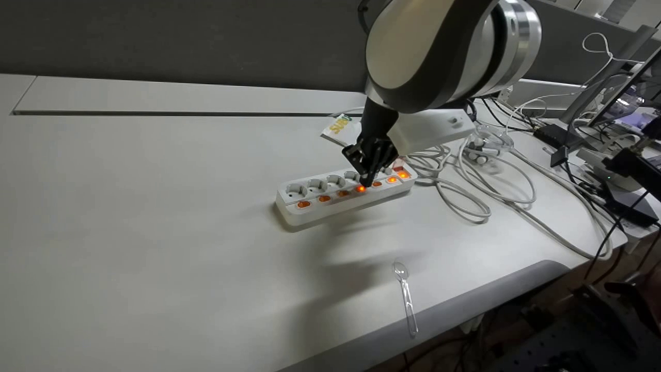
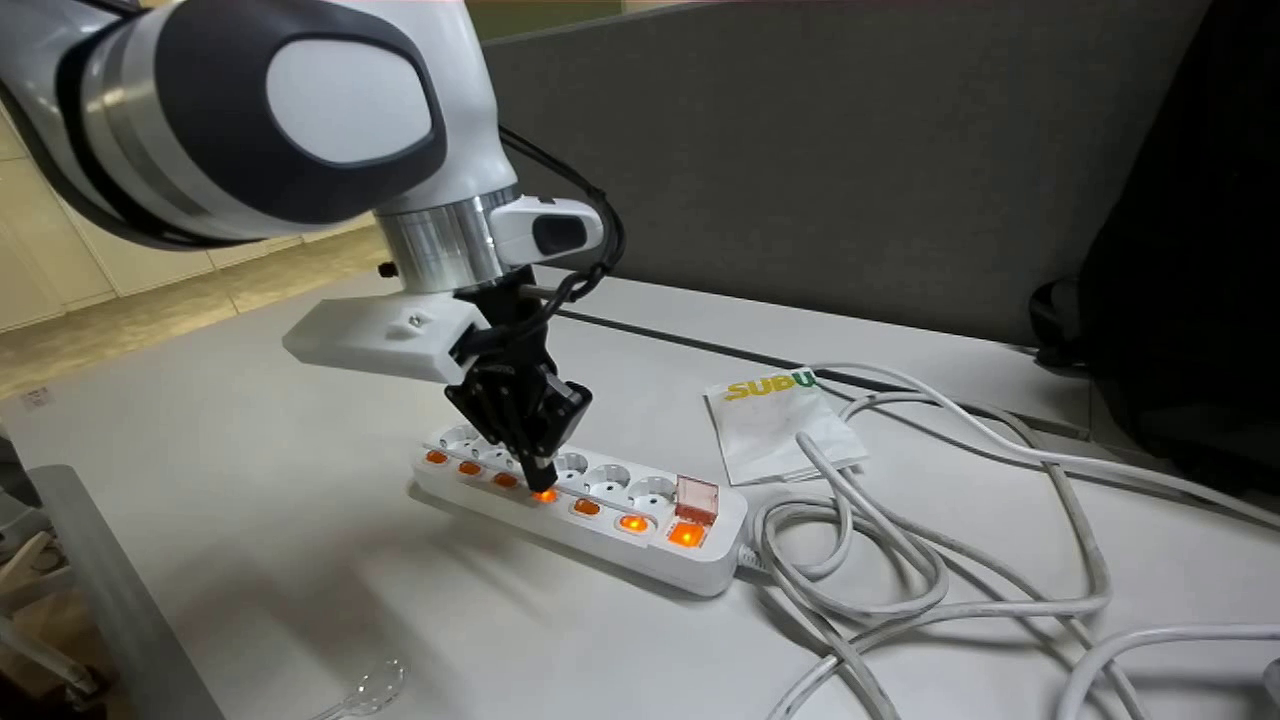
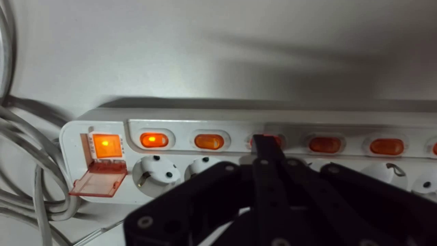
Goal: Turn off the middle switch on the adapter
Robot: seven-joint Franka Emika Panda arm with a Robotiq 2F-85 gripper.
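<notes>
The adapter, a long white power strip, lies on the table with its row of orange-red switches; it also shows in an exterior view and in the wrist view. The middle switch glows, also in an exterior view. In the wrist view the middle switch is partly hidden behind my fingertips. My gripper is shut and empty, pointing down, with its tips right at the middle switch in both exterior views and the wrist view. I cannot tell whether they touch it.
The large end switch and the small switch beside it are lit. Coiled white cable lies off that end. A paper packet lies behind the strip. A clear plastic spoon lies near the table edge.
</notes>
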